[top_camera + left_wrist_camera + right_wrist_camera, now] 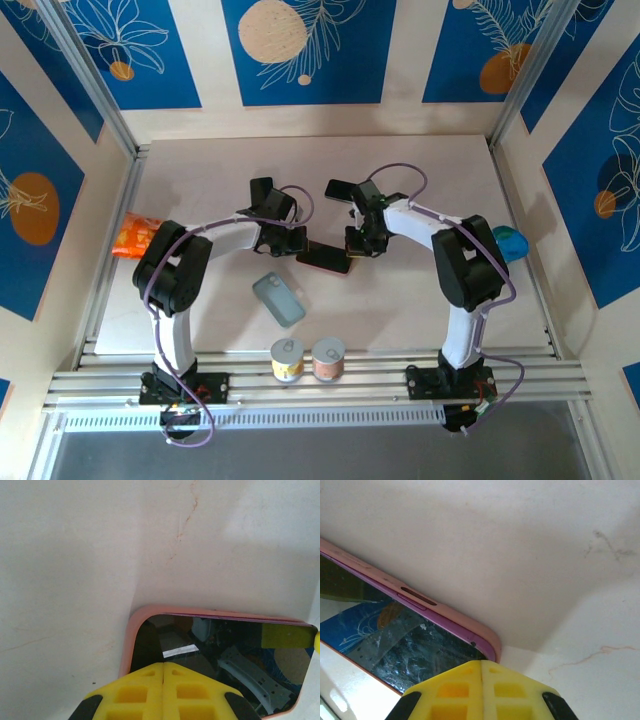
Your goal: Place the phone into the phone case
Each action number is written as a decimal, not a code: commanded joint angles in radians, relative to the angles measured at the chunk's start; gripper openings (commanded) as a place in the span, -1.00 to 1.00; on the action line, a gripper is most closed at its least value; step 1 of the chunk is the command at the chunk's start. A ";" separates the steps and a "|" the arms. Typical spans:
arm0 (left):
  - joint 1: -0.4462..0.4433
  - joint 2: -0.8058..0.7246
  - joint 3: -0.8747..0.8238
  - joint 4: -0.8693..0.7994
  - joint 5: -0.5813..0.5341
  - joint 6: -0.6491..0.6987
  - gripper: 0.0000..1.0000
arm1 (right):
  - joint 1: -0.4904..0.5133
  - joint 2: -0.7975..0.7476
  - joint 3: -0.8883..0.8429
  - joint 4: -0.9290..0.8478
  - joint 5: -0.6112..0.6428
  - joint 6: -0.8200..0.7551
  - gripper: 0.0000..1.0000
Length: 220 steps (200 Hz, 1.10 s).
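A dark-screened phone [323,258] lies flat mid-table inside a pink case [130,632], whose rim frames the glass [225,655]. In the right wrist view the phone's purple side [442,619] stands a little above the pink rim [451,609] at one corner. My left gripper [297,240] is shut, its yellow fingertips [150,672] pressed together over the phone's left end. My right gripper [357,243] is also shut, tips together [481,663] above the phone's right corner. Something thin most likely sits between the left pair of fingers.
A grey-blue phone case [279,299] lies loose nearer the front. Two small cans [287,358] [328,357] stand at the front edge. An orange snack bag [133,238] lies at the left edge and a blue object [510,243] at the right.
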 commanded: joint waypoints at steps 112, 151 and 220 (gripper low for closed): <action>-0.017 0.039 -0.058 -0.011 -0.001 -0.006 -0.92 | 0.098 0.126 -0.111 0.023 0.043 0.041 -1.00; -0.017 0.055 -0.035 -0.016 0.001 -0.001 -0.91 | 0.091 0.069 -0.150 0.085 -0.016 0.097 -1.00; -0.001 0.152 0.161 -0.081 -0.026 0.039 -0.92 | 0.070 -0.053 -0.239 0.246 -0.138 0.251 -1.00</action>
